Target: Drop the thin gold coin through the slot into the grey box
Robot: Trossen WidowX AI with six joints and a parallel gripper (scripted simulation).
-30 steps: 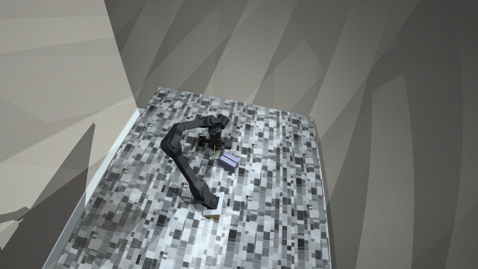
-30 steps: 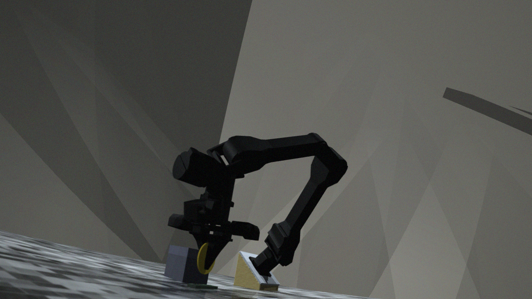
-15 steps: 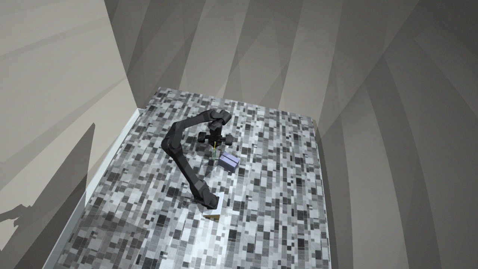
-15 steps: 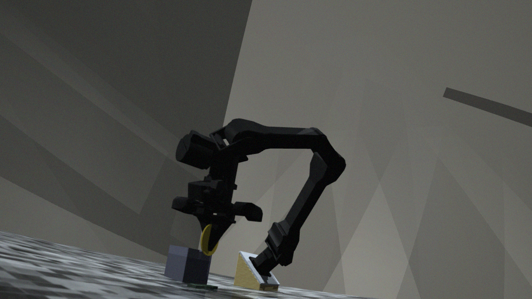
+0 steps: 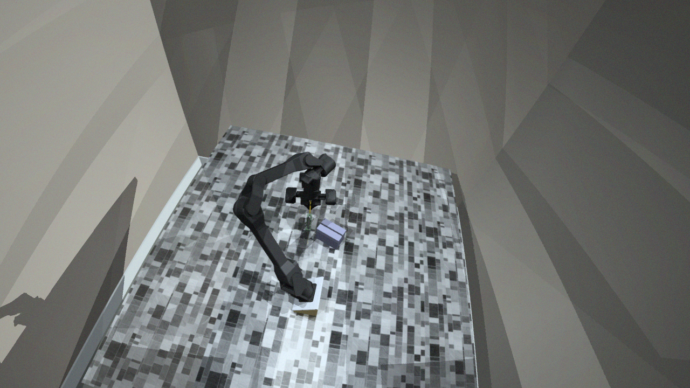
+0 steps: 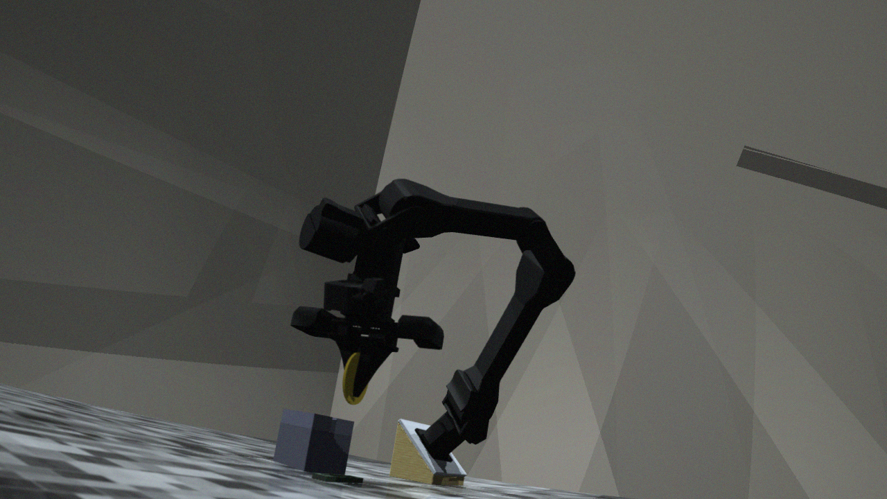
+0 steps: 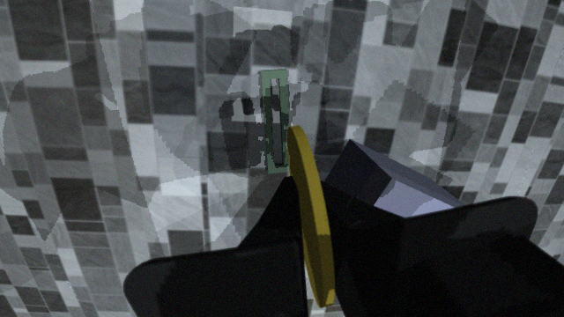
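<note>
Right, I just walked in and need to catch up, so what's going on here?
The robot arm's gripper is shut on a gold coin, holding it on edge in the air above its green holder. The box with the slotted lid stands nearby; the coin is not in it.
</note>
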